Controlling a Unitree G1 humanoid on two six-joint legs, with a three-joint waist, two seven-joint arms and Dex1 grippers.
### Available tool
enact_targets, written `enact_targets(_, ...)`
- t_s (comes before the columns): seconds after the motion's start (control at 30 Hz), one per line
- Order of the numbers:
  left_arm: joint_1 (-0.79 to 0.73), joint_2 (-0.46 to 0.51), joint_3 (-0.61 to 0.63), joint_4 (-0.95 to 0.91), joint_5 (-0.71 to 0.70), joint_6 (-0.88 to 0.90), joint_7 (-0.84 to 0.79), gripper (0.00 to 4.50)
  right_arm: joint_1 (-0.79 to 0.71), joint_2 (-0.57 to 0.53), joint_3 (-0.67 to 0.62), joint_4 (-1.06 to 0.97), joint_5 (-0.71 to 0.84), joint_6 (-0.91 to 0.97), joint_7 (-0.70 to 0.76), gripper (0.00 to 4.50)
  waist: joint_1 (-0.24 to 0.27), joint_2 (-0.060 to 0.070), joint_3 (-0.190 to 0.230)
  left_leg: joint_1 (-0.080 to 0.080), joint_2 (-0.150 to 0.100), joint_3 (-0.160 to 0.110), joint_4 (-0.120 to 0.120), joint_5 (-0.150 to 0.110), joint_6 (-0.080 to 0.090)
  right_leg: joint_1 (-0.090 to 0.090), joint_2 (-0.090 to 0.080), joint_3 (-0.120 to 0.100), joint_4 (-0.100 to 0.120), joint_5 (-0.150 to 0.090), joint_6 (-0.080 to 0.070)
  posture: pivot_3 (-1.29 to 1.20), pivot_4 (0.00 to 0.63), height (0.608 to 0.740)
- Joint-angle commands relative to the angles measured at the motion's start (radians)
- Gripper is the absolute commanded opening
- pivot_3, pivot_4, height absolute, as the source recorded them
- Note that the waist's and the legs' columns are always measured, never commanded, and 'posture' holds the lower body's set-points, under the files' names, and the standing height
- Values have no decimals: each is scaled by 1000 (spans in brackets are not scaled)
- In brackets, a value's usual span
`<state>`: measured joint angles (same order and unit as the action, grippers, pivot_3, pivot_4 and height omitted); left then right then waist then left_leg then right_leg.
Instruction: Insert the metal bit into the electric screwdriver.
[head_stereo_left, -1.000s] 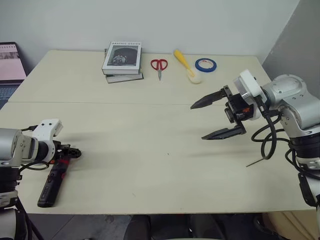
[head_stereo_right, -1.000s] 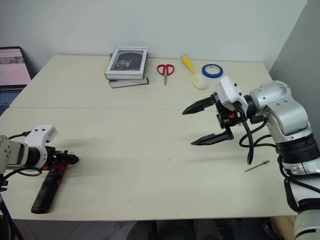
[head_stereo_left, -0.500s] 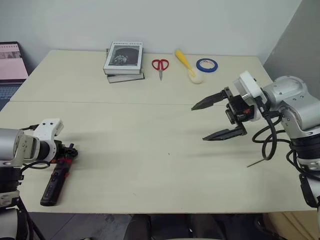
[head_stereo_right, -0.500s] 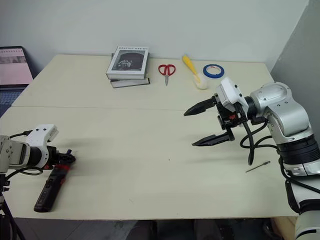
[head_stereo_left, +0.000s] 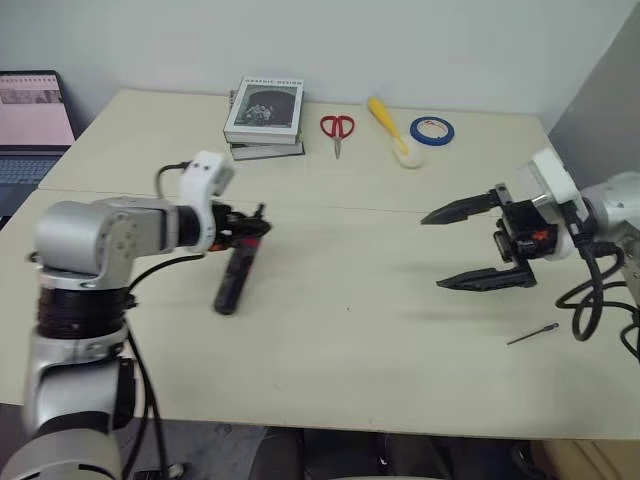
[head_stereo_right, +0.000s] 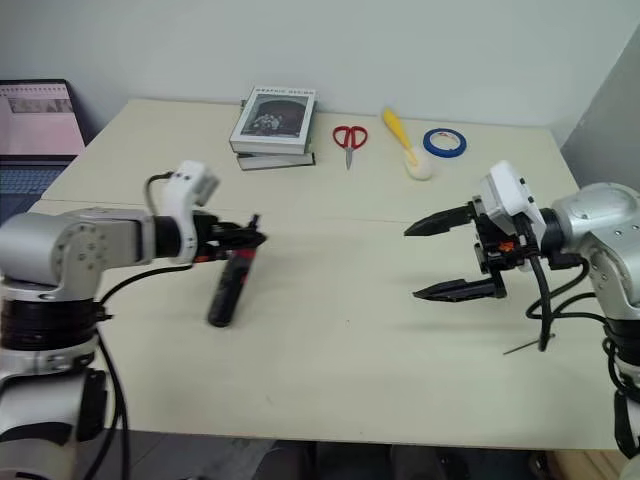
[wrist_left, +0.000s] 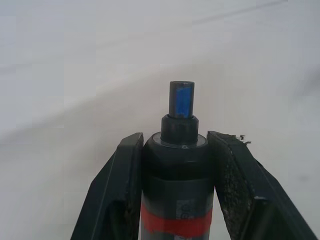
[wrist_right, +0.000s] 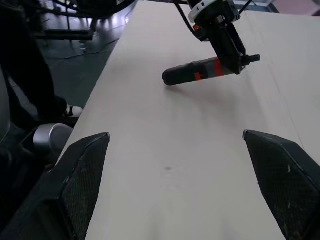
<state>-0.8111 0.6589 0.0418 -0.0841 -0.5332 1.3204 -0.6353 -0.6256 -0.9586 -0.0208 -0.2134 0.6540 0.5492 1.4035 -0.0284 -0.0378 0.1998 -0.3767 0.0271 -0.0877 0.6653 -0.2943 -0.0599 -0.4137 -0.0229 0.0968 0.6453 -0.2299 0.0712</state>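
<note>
The left gripper clamps the electric screwdriver near its tip, above the table. The right gripper hangs wide open and empty; it should next lower squarely over the metal bit lying near the table's edge.

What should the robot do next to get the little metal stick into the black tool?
Probably lower the open right pincer onto the thin grey metal bit, which lies untouched on the table near that arm. The left pincer already clamps the slim black electric screwdriver with the red band, so only the bit is missing.
</note>
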Motion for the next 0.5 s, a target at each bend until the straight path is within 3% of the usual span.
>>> enact_targets(0.03, -28, -121, -48, -53, 10, -220, -14, 1640, 114, -55, -162, -121, 43, 68, -97, 4500, -2, 0, 0, -1, 0, 0, 0, 0, 0, -1, 0, 0, 0, 0, 0, 0, 150, 740)
enact_targets(0.23, 15, -306, -129, 32, 96, -589, -48, 1640, 308, -41, -353, -332, 127, 188, -294, 4500, -1, 1, 0, -3, -1, 1, 1, 0, 0, -3, 0, 1, 0, 0, 0, 0, 150, 740)
enact_targets(0.5, 94, -453, -137, 161, 173, -926, -36, 1640, 429, 5, -450, -499, 206, 251, -497, 4500, -2, 1, 0, -1, -1, 1, 5, 1, 0, 1, 1, 3, 0, 1, 2, 0, 150, 740)
